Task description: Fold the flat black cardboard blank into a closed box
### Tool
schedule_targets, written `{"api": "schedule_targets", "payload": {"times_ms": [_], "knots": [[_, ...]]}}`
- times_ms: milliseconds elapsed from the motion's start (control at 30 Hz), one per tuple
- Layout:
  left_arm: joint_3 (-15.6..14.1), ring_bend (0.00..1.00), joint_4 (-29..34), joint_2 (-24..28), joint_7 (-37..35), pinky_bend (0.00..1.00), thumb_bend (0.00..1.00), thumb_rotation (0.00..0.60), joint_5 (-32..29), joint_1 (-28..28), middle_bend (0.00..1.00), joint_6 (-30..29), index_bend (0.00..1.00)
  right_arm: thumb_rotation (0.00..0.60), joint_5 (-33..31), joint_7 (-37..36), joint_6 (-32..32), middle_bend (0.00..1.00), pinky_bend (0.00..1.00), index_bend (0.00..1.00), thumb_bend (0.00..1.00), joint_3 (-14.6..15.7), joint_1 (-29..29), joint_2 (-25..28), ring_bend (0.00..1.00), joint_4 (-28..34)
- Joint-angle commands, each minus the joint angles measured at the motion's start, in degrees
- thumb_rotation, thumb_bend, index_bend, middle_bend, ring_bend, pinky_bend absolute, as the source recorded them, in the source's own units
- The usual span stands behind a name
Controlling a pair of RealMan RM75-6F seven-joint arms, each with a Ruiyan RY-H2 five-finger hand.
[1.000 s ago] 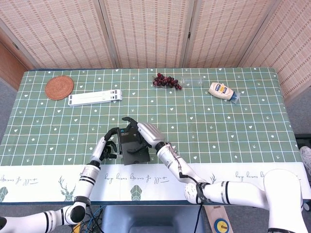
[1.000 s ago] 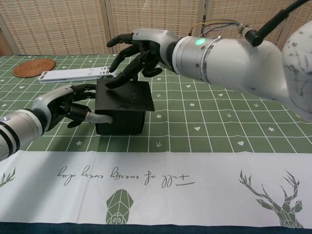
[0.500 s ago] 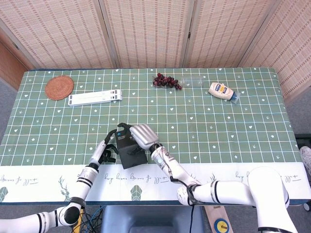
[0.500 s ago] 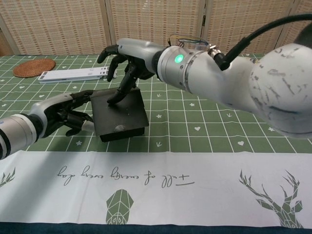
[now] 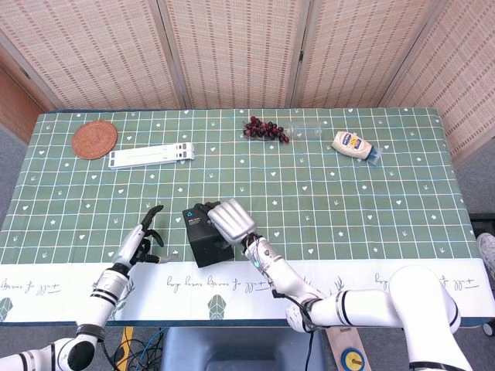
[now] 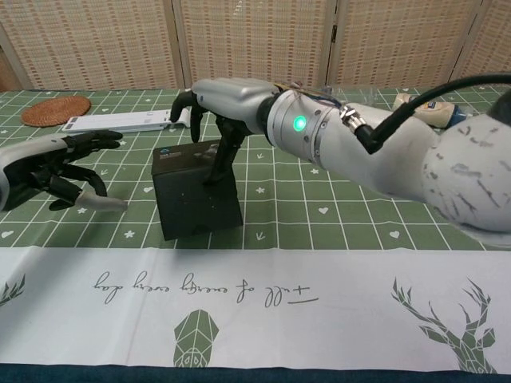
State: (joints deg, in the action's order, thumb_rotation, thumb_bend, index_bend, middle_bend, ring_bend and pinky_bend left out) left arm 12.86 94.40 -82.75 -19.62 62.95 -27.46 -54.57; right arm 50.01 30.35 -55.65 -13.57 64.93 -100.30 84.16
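Note:
The black cardboard box [image 5: 203,237] stands folded up with its lid down near the table's front edge; a small light mark shows on its top [image 6: 185,156]. My right hand [image 5: 230,219] lies over the box from the right. Its fingertips [image 6: 214,169] press on the top and upper front face, and the fingers are spread, not gripping. My left hand [image 5: 142,240] is to the left of the box, clear of it, fingers apart and empty [image 6: 53,170].
At the back left lie a woven coaster [image 5: 94,139] and a white flat strip [image 5: 151,156]. Dark grapes [image 5: 265,129] and a mayonnaise bottle [image 5: 354,144] are at the back right. The white tablecloth border [image 6: 255,295] runs along the front edge.
My left hand let go of the box's side and drew away to the left. My right hand pushed the lid flat, so the box now stands closed.

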Motion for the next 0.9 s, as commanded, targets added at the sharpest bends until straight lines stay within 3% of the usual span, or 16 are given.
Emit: {"api": "schedule_targets", "payload": {"times_ms": [33,300,533,900], "knots": [[-0.5,0.51,3.0,3.8,-0.9,0.87,0.11,0.600,2.1,1.4,0.00,-0.7,0.00,0.600,2.4,1.4,-1.3,0.31,1.00,0.18,0.02,1.6,-0.5,-0.8,0.73,-1.1],[-1.0,0.50,6.5,9.8,-1.2,0.87,0.11,0.600,4.8,2.4,0.00,-1.3,0.00,0.600,8.1,-0.4,-2.7,0.30,1.00,0.22,0.06,3.4,-2.2,-4.3,0.73,-7.1],[-1.4,0.50,7.8,12.6,-1.8,0.87,0.11,0.600,5.7,2.9,0.00,-1.6,0.00,0.600,15.2,-5.4,-2.9,0.31,1.00,0.30,0.19,4.7,-3.3,-8.2,0.74,-15.4],[-1.7,0.50,8.6,14.6,-5.5,0.87,0.11,0.600,6.8,3.5,0.00,-1.5,0.00,0.600,25.3,-10.2,-3.9,0.41,1.00,0.53,0.27,7.0,-4.2,-11.7,0.76,-25.2]]}}
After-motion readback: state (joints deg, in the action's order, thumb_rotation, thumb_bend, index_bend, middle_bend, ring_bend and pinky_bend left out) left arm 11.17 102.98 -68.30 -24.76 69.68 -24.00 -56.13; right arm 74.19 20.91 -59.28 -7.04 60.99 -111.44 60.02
